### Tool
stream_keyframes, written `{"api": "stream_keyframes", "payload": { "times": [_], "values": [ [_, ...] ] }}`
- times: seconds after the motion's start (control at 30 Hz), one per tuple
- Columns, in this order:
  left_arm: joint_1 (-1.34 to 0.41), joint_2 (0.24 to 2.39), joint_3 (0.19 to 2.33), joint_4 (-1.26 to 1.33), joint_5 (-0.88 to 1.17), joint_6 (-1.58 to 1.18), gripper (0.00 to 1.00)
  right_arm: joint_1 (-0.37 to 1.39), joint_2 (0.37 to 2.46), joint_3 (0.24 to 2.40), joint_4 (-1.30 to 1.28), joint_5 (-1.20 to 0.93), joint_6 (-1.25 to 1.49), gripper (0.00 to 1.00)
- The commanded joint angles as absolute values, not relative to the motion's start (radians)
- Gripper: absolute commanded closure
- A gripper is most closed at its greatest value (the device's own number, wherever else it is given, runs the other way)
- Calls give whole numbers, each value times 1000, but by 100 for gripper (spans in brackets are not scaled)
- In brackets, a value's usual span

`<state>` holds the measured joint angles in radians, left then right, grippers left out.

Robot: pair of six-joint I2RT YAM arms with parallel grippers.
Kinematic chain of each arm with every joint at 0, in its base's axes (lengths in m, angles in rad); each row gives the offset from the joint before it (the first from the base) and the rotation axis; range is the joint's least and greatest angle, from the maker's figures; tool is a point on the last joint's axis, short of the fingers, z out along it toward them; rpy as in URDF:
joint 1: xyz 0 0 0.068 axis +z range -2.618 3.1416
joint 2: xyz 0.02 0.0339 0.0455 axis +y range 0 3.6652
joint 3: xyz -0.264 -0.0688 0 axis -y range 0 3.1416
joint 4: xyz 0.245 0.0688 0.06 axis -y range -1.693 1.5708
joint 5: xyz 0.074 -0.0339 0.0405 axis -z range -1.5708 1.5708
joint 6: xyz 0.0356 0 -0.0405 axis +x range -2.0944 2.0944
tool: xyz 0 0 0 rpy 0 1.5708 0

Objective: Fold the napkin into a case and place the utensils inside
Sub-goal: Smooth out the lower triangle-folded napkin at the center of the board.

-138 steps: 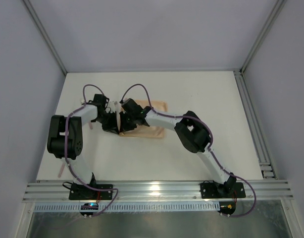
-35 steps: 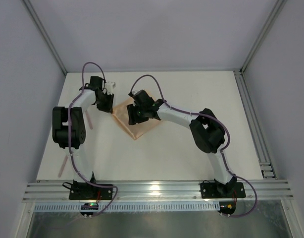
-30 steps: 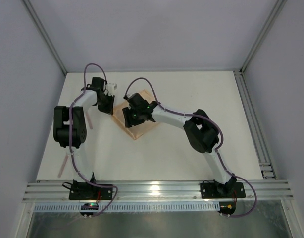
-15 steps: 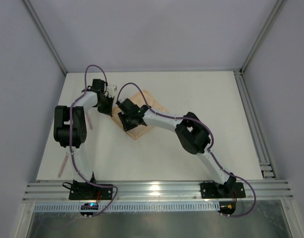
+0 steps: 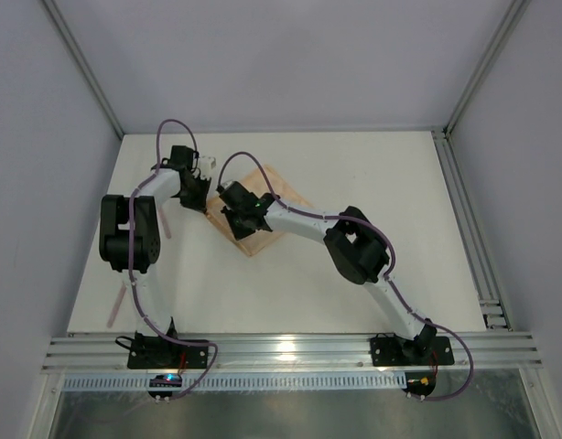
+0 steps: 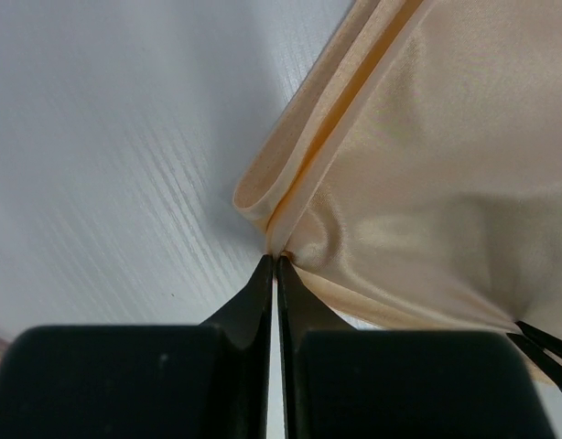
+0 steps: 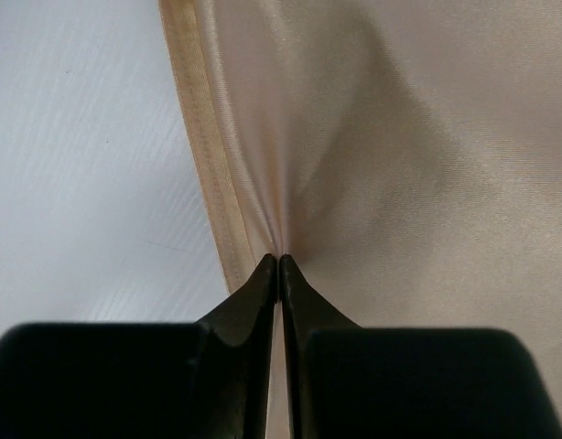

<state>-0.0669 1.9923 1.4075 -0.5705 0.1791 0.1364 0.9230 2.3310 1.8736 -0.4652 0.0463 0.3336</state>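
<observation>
The napkin (image 5: 260, 240) lies on the tabletop (image 5: 372, 201), just right of the left gripper (image 6: 275, 259) and under the right gripper (image 7: 278, 259). The utensils (image 5: 115, 309) lie left of both.

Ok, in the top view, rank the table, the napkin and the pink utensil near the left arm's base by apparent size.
1. table
2. napkin, partly covered
3. utensil, a thin sliver

From above, my right end effector (image 5: 230, 219) covers the middle of the napkin (image 5: 252, 242), and my left end effector (image 5: 204, 205) hides its left corner. Both wrist views crop the napkin at their borders.
</observation>
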Motion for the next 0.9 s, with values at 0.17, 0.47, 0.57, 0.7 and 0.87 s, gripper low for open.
{"api": "stream_keyframes", "payload": {
  "times": [0.17, 0.47, 0.57, 0.7, 0.87],
  "values": [
    [-34, 1954, 1402, -508, 225, 100, 100, 933, 2251, 1841, -469, 52, 313, 97],
    [48, 1948, 1333, -437, 529, 135, 100, 946, 2191, 1710, -393, -26, 304, 97],
    [75, 1937, 1298, -402, 537, 130, 100, 946, 2177, 1677, -379, -28, 308, 97],
    [81, 1930, 1292, -445, 609, 176, 90, 948, 2174, 1677, -367, -29, 313, 97],
    [84, 1887, 1258, -491, 624, 233, 67, 948, 2212, 1745, -390, -31, 316, 97]
  ]
}}
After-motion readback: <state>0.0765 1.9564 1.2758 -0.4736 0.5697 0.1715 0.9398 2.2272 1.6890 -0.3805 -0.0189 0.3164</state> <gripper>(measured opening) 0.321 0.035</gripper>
